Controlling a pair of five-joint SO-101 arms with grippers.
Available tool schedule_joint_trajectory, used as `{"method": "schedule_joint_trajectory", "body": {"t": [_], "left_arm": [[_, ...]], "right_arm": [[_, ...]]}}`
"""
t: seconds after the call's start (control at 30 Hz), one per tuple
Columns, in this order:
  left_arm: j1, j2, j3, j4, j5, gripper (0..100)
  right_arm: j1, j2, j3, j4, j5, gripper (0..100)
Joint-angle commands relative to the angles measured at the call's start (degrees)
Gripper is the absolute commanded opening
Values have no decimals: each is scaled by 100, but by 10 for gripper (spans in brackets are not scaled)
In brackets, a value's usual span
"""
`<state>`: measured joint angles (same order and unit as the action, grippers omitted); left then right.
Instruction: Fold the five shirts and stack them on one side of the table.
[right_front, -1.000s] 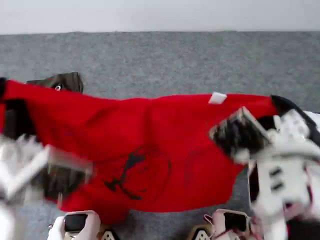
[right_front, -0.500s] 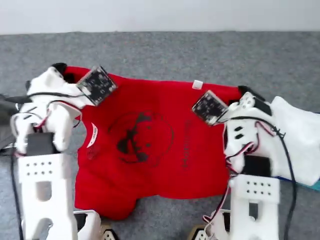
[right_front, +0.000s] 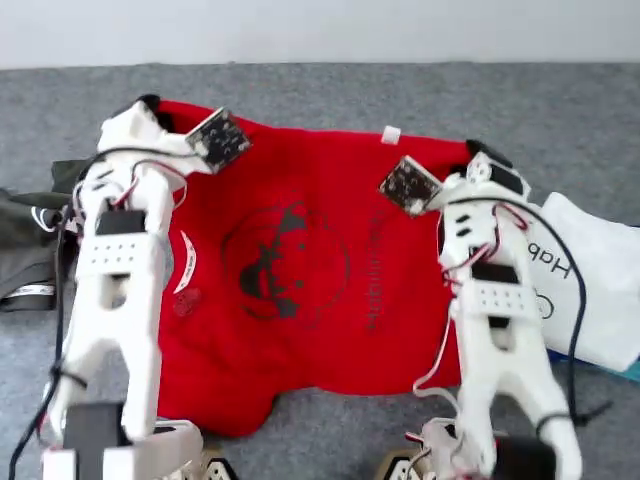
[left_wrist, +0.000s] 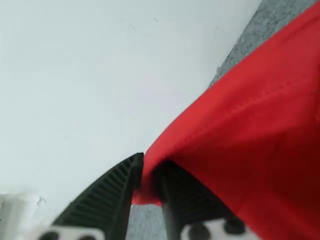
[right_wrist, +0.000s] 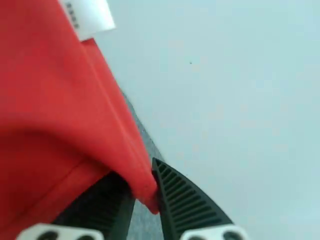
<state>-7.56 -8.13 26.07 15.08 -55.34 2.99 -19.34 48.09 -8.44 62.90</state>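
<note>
A red shirt (right_front: 300, 270) with a dark round print lies spread over the grey table, stretched between both arms. My left gripper (right_front: 150, 105) is at the shirt's far left corner, shut on the red fabric (left_wrist: 235, 130) with the cloth pinched between its black fingers (left_wrist: 115, 190). My right gripper (right_front: 480, 155) is at the far right corner, also shut on the red shirt (right_wrist: 65, 125). A white label (right_wrist: 87, 17) shows on the hem. A white shirt (right_front: 590, 280) lies at the right, a dark shirt (right_front: 30, 250) at the left.
Bare grey table (right_front: 330, 100) runs along the far side up to a pale wall (right_front: 320, 30). The arm bases stand at the near edge. A teal strip (right_front: 625, 368) peeks from under the white shirt.
Both arms have carried the red shirt's far edge away from the near side and stretched it out flat. The shirt now lies farther back on the table.
</note>
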Motion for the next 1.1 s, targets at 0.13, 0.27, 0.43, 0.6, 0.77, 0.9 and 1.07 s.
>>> {"method": "schedule_joint_trajectory", "body": {"t": [0.13, 0.27, 0.43, 0.6, 0.77, 0.9, 1.07], "left_arm": [[105, 1363, -2141, -167, -44, 14], [132, 1881, -2914, -149, -44, 14], [167, 2040, -3020, 35, -62, 14], [158, 1890, -3029, 1187, -62, 14], [185, 1451, -3029, 2954, -70, 15], [299, 1064, -3029, 4501, -70, 15], [484, 448, -3037, 6505, -79, 15]], "right_arm": [[215, 1341, -1776, -470, 44, 9], [286, 1921, -2505, -470, 44, 9], [347, 2229, -2760, -409, 44, 9], [365, 2158, -2716, 242, 53, 9], [356, 1631, -2708, 1868, 53, 9], [347, 1112, -2708, 3196, 44, 9], [347, 497, -2708, 4884, 35, 9]]}}
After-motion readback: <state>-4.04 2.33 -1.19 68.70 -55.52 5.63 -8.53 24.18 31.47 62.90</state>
